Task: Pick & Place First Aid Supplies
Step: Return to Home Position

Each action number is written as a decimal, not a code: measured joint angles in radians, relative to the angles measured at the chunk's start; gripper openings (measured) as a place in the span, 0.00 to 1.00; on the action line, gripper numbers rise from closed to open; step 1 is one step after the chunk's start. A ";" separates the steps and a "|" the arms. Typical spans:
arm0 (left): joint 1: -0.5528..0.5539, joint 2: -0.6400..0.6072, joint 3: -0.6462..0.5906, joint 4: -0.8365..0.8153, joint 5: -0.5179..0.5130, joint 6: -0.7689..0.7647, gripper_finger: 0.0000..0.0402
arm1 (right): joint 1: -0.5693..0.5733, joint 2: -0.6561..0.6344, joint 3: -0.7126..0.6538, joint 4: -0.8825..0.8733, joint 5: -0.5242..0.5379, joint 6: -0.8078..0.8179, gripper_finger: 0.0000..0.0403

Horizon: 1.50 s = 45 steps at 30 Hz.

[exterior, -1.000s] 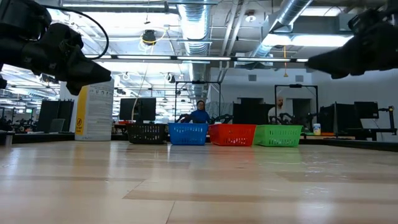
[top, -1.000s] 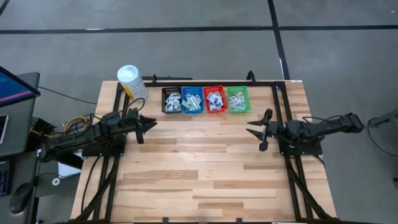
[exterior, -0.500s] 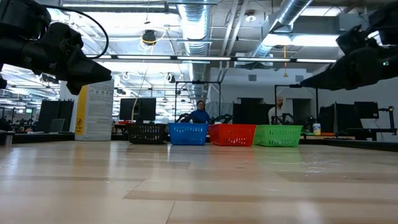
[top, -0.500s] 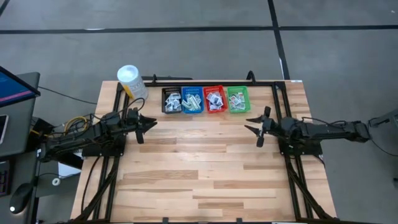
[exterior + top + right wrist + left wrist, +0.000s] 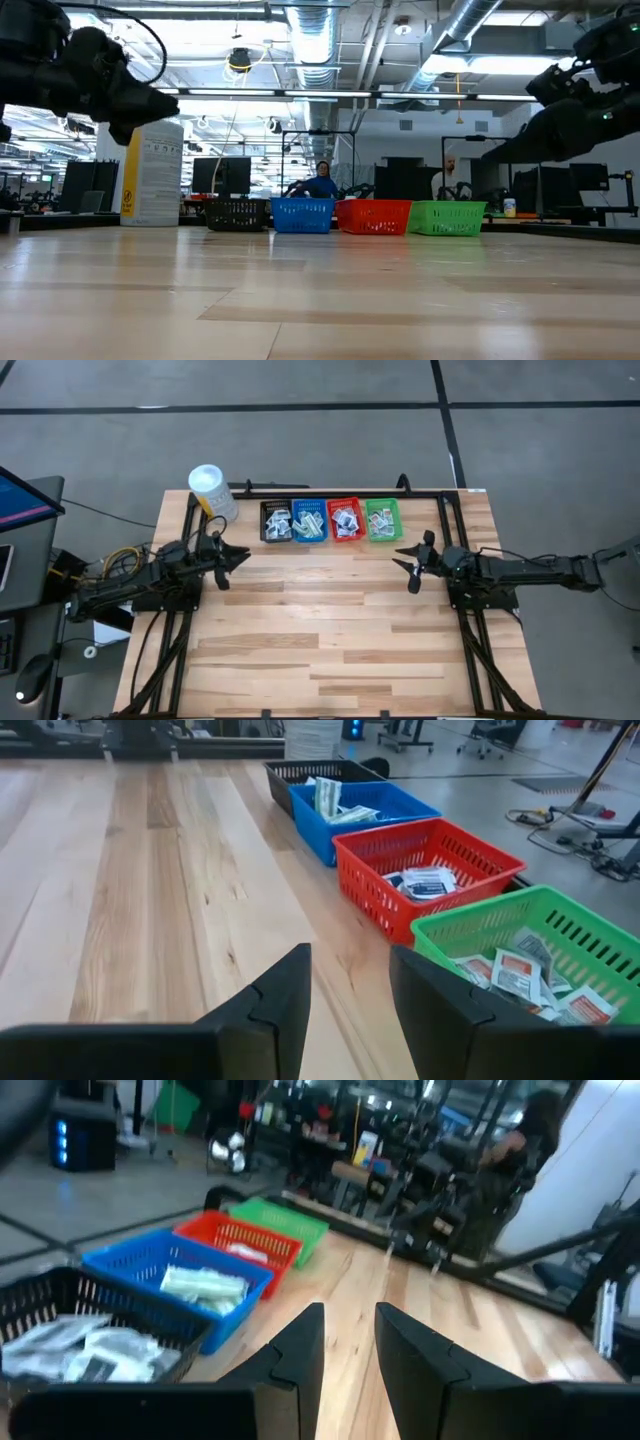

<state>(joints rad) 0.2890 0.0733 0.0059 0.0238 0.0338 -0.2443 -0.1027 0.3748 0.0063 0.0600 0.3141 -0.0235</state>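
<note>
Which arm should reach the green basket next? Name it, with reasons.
Probably right: the right gripper hovers open near the green basket, while the left gripper hangs open by the black basket at the row's far end.

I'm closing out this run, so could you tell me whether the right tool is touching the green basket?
Apart. The high view shows bare tabletop between the open right tool and the green basket.

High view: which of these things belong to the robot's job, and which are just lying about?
Part of the job:
- white packets in the black basket, red basket and green basket
- pale-green strips in the blue basket

Just lying about:
- tall white tub beside the black basket
- yellow cables at the left
</note>
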 joint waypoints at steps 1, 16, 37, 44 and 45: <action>0.000 -0.020 0.000 0.000 0.000 0.000 0.23 | -0.001 0.000 0.000 0.001 0.000 0.005 0.33; -0.011 -0.072 -0.001 0.090 0.000 0.000 0.23 | -0.005 -0.002 -0.001 0.000 0.003 0.058 0.33; -0.029 -0.072 -0.001 0.090 0.000 0.000 0.23 | -0.004 -0.002 -0.001 0.000 0.001 0.058 0.33; -0.029 -0.072 -0.001 0.090 0.000 0.000 0.23 | -0.004 -0.002 -0.001 0.000 0.001 0.058 0.33; -0.029 -0.072 -0.001 0.090 0.000 0.000 0.23 | -0.004 -0.002 -0.001 0.000 0.001 0.058 0.33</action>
<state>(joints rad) 0.2596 0.0010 0.0051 0.1139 0.0338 -0.2441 -0.1070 0.3729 0.0051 0.0597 0.3149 0.0349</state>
